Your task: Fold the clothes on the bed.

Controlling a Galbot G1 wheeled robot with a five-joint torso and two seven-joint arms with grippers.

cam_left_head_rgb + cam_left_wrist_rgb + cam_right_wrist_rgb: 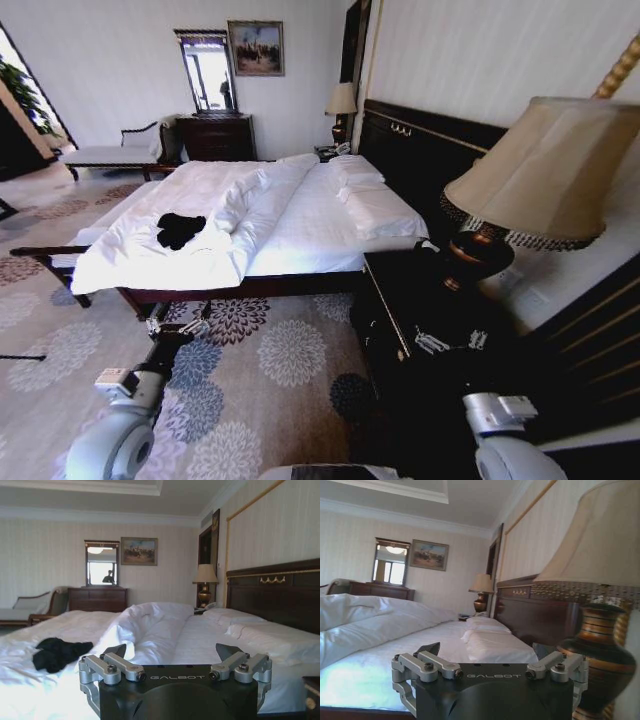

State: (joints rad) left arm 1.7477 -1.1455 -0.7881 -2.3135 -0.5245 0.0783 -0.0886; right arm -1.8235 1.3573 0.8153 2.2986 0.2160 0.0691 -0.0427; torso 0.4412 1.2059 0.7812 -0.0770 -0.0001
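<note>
Head view: crumpled black soft T-shirt (180,230) left of centre on big white-sheeted dark-framed bed (330,225), unfolded, nothing started. Left gripper (178,327) lower left, right gripper (450,342) lower right, both short of bed.

Left wrist view: left gripper (172,652) spread, empty; shirt (57,653) at left.

Right wrist view: right gripper (487,652) spread, empty.

Black T-shirt (178,230) is set against the white bedding of a dark-framed bed (300,215).

At lower frame, a beige carpet (260,390) patterned with grey, blue and purple floral medallions is seen; at right, a tan lampshade (545,165) is carried on a bronze-banded base.
</note>
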